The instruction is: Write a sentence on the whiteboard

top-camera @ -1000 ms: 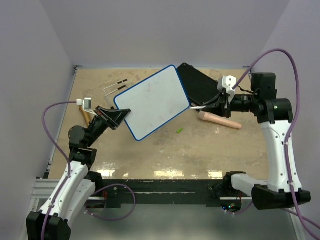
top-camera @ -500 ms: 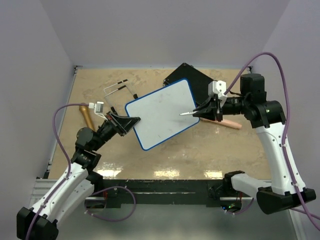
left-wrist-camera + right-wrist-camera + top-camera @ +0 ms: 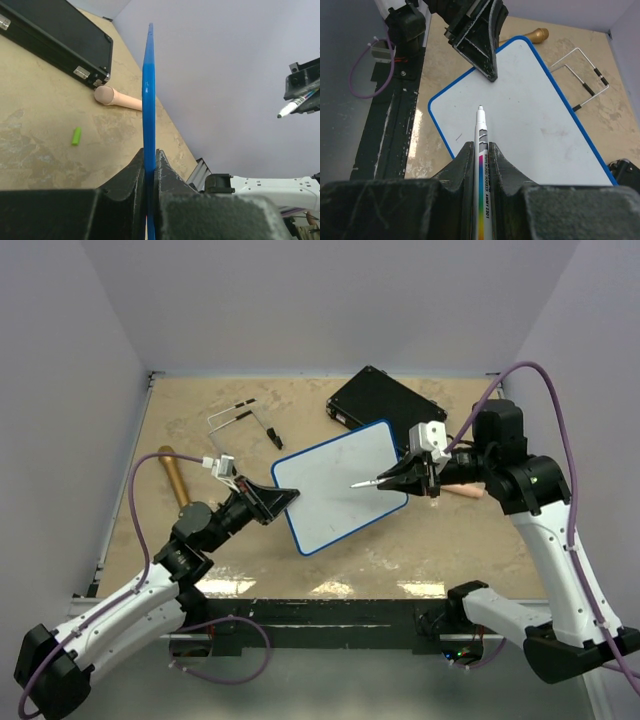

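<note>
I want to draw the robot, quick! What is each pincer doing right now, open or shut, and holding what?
The left pincer is shut on the whiteboard, gripping its edge.
The right pincer is shut on the marker.

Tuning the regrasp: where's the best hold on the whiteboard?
The short edge of the whiteboard facing the left gripper, jaws pinching across the thickness, coming in edge-on. It is a thin flat panel, so only a rim fits the jaws. The left gripper holds it so now, leaving the face free for the marker.
</note>
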